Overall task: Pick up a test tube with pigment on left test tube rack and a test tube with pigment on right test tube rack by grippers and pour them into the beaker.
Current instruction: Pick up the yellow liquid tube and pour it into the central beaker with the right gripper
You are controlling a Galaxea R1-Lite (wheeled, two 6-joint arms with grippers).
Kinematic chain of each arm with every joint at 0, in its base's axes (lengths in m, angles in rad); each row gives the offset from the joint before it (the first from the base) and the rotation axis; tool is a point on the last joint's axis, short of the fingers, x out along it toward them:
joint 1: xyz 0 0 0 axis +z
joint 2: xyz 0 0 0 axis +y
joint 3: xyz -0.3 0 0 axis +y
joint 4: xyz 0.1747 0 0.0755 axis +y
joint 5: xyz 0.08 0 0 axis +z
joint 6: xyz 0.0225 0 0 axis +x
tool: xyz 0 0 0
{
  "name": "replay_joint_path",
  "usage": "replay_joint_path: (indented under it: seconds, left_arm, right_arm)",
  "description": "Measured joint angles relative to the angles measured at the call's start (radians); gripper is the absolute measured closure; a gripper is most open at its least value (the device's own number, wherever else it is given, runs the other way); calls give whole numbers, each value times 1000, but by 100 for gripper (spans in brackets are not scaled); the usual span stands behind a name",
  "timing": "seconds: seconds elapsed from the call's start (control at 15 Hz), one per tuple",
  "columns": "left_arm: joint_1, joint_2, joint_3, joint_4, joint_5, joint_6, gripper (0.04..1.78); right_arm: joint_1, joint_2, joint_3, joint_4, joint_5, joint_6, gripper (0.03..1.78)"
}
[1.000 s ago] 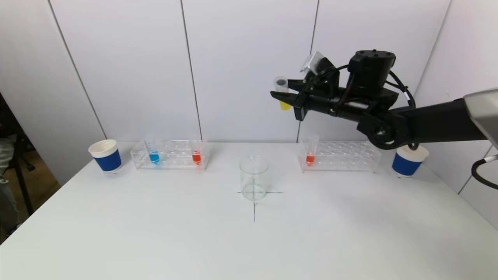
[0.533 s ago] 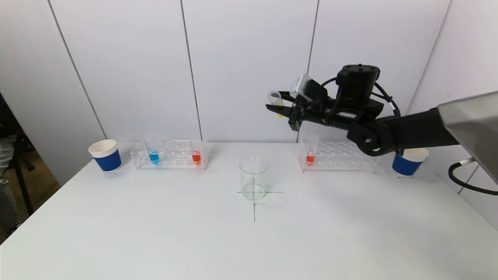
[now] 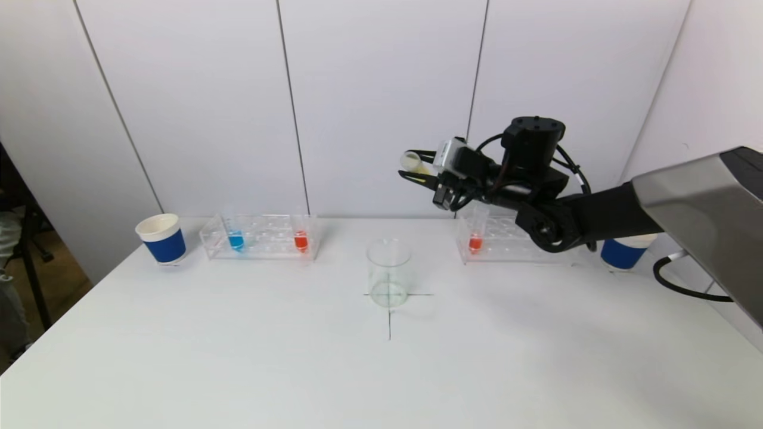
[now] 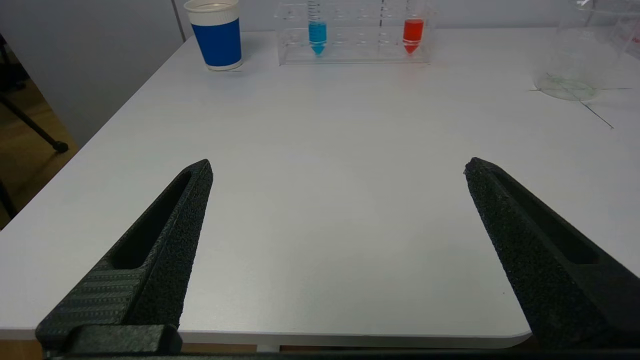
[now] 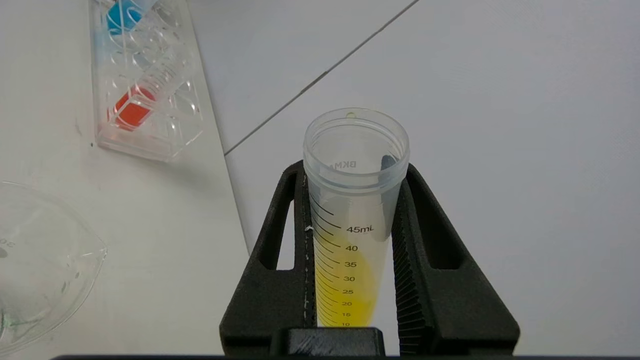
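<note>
My right gripper (image 3: 411,165) hangs high above the table, a little right of and behind the glass beaker (image 3: 388,280). It is shut on a test tube with yellow pigment (image 3: 411,162), which lies tilted far over with its open mouth to the left. In the right wrist view both fingers of the right gripper (image 5: 352,167) press the tube (image 5: 350,235), and the yellow liquid runs along its wall. The left rack (image 3: 260,237) holds a blue tube (image 3: 236,239) and a red tube (image 3: 301,240). The right rack (image 3: 518,238) holds a red tube (image 3: 475,241). My left gripper (image 4: 337,167) is open over the table's near edge.
A blue-and-white paper cup (image 3: 162,238) stands left of the left rack. Another cup (image 3: 623,253) stands right of the right rack, partly behind my right arm. A black cross (image 3: 390,316) marks the table under the beaker. A white panelled wall rises behind.
My right arm has come down and to the left with the yellow tube. The tube has tipped a little further over, mouth leftward. The left gripper has not moved.
</note>
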Motion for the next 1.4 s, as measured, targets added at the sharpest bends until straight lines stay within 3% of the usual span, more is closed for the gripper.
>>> replay_joint_path:
  seconds: [0.33, 1.4]
  left_arm:
    - [0, 0, 0, 0, 1, 0, 6]
    - [0, 0, 0, 0, 0, 0, 6]
  right_arm:
    - [13, 20, 6, -34, 4, -21, 132]
    - [28, 69, 58, -181, -1, -189, 132]
